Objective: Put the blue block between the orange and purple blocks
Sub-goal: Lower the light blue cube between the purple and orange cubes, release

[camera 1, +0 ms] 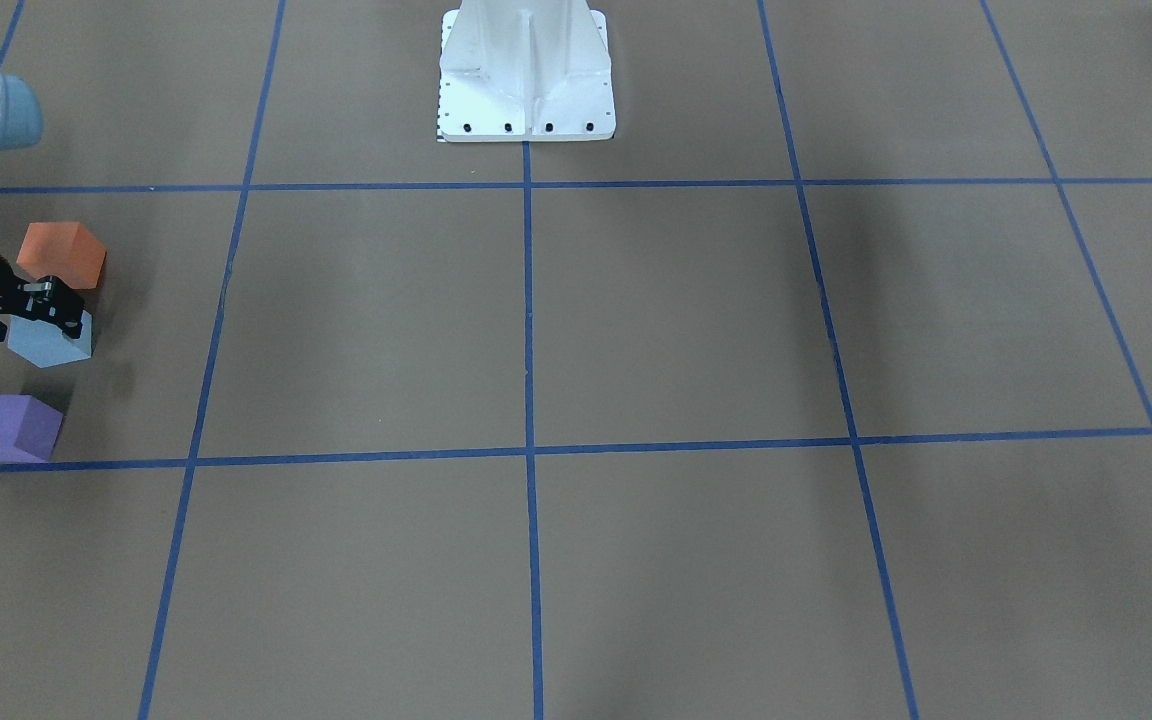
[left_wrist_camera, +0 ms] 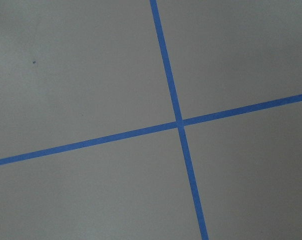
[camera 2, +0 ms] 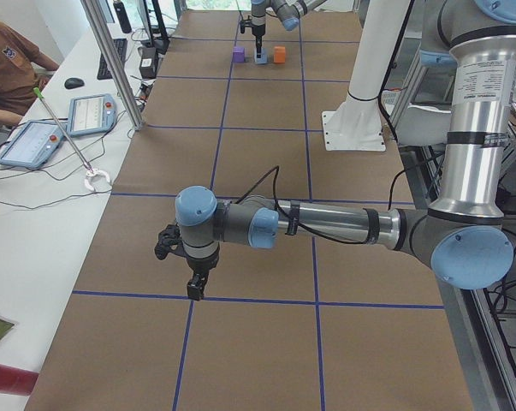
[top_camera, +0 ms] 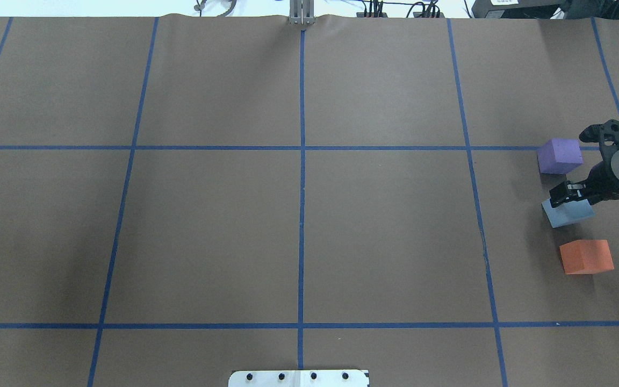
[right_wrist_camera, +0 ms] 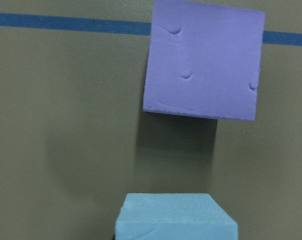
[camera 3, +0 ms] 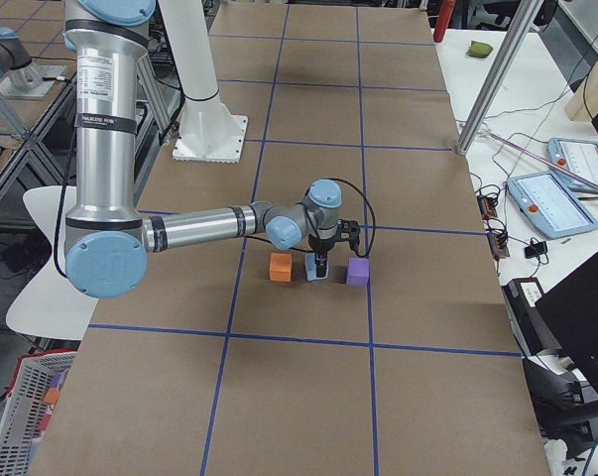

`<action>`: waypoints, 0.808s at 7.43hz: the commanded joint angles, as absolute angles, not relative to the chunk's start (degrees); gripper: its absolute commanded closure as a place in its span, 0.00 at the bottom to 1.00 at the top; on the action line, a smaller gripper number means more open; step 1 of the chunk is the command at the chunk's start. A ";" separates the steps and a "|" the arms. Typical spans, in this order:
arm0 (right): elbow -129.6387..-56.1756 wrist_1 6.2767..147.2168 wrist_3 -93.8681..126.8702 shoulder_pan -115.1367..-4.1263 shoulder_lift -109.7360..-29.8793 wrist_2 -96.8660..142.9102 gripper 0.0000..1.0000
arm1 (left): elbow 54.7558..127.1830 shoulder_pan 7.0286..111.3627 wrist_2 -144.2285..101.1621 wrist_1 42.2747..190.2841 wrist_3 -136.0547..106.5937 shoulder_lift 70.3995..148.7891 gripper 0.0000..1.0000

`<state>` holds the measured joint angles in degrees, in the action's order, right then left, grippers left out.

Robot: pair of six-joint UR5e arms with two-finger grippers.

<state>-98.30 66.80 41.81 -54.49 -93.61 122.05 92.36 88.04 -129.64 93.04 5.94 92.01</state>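
From the front the blue block (camera 1: 51,342) is seen directly at the right gripper (camera 1: 44,312) between the orange block (camera 1: 61,255) and purple block (camera 1: 11,428), likewise overhead, while that gripper's jaws and those of the left gripper (camera 2: 194,289) cannot be judged.

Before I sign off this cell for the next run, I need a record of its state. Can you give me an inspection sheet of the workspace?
Surface: brown paper marked with a blue tape grid, lying flat.
Job's things: blue block sits in the gap between orange block and purple block, touching neither.
Clutter: nothing seen.
Grippers: right gripper is directly at the blue block, but whether the jaws grip it cannot be told. Left gripper hangs over bare paper near a tape line, jaws not judged.
Cables: black cable loops along the left arm.
Surroundings: white robot base; operator seated beside the table, with pendants.
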 commanded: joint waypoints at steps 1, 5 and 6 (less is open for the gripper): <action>-99.22 66.80 42.01 -54.58 -93.52 122.25 0.00 | 92.29 87.98 -129.64 93.08 5.98 92.20 0.00; -107.84 70.46 36.17 -68.67 -94.22 131.07 0.00 | 92.64 88.07 -126.03 93.08 6.33 92.73 0.00; -107.58 77.80 23.42 -76.13 -94.04 134.00 0.00 | 92.72 88.15 -126.30 92.99 6.42 92.38 0.00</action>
